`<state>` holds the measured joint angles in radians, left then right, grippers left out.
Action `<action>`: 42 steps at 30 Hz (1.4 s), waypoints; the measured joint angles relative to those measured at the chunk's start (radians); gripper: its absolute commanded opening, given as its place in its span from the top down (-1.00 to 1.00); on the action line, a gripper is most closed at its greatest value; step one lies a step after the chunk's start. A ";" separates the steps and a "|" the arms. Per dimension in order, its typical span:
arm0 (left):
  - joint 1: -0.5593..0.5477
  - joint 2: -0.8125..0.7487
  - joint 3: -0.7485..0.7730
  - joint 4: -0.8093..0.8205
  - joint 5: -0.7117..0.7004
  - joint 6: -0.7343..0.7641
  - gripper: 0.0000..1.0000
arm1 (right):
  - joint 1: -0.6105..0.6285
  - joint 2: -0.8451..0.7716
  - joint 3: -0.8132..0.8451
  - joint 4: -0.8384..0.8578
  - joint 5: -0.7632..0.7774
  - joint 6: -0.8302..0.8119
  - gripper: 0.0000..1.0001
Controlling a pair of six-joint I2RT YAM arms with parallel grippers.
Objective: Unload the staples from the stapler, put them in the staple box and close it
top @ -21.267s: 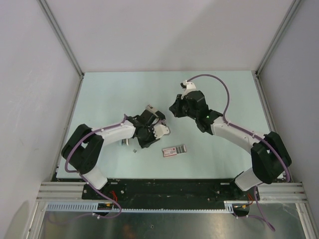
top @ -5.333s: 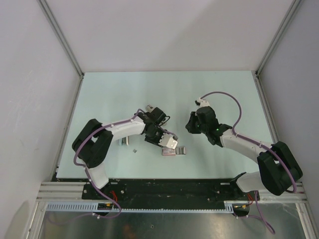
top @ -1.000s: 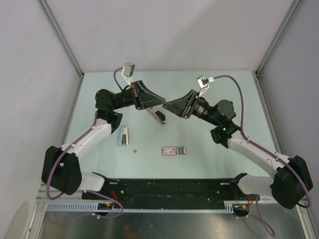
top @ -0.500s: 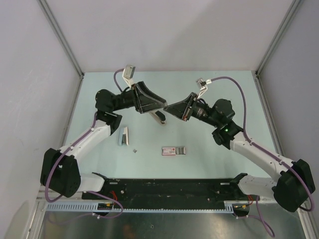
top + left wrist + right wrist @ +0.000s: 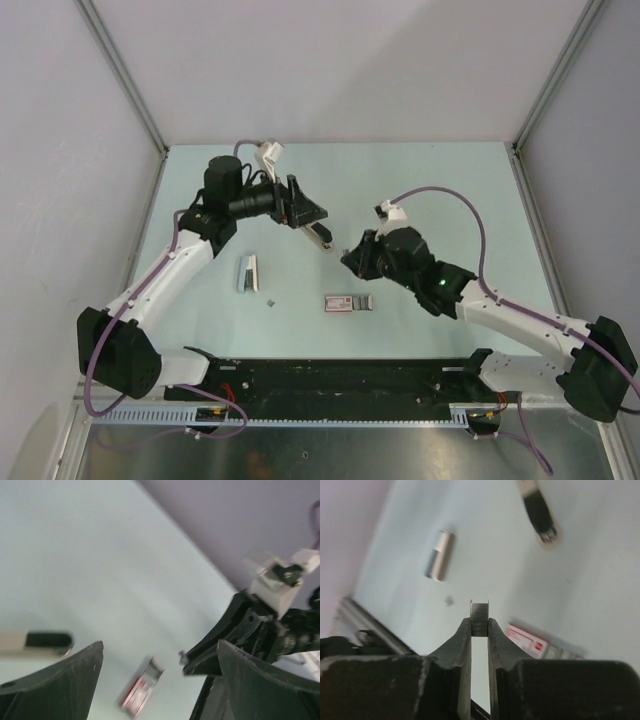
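At 10 o'clock of the table (image 5: 450,190), left arm stretched far out and raised, left gripper (image 5: 305,210) pointing toward 4 o'clock, jaws spread wide, empty. Just at 5 o'clock of its tips the stapler (image 5: 320,237) lies flat on the table; touching or not, can't tell. At 7 o'clock of the stapler: short silvery bar (image 5: 247,273), with tiny grey fragment (image 5: 270,301) near it at 5 o'clock. Pink-and-grey box (image 5: 350,302) sits at 5 o'clock of the stapler. Right arm comes in from 4 o'clock, elbow low, right gripper (image 5: 352,258) raised off the table, at 12 o'clock of the box. The right wrist view shows its jaws pinching a ribbed strip of staples (image 5: 479,616) end-on; top view shows it small at the jaw tips. Left wrist view is blurred, with the stapler at its left edge, outside the fingers (image 5: 55,675).
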<state>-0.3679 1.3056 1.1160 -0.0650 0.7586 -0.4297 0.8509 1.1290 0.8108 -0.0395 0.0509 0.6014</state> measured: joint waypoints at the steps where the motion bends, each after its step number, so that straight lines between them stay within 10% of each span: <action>1: 0.000 0.001 0.000 -0.054 -0.025 0.054 -0.99 | 0.020 0.007 -0.006 -0.025 0.047 0.006 0.99; 16: -0.001 -0.030 -0.086 -0.327 -0.271 0.496 -0.99 | 0.294 0.294 -0.042 -0.307 0.553 0.290 1.00; 42: -0.048 -0.044 -0.107 -0.342 -0.285 0.545 -0.99 | 0.265 0.373 -0.042 -0.310 0.545 0.342 1.00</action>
<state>-0.4160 1.2617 1.0092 -0.4072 0.4736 0.1154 1.1156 1.5024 0.7685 -0.3496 0.5957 0.9432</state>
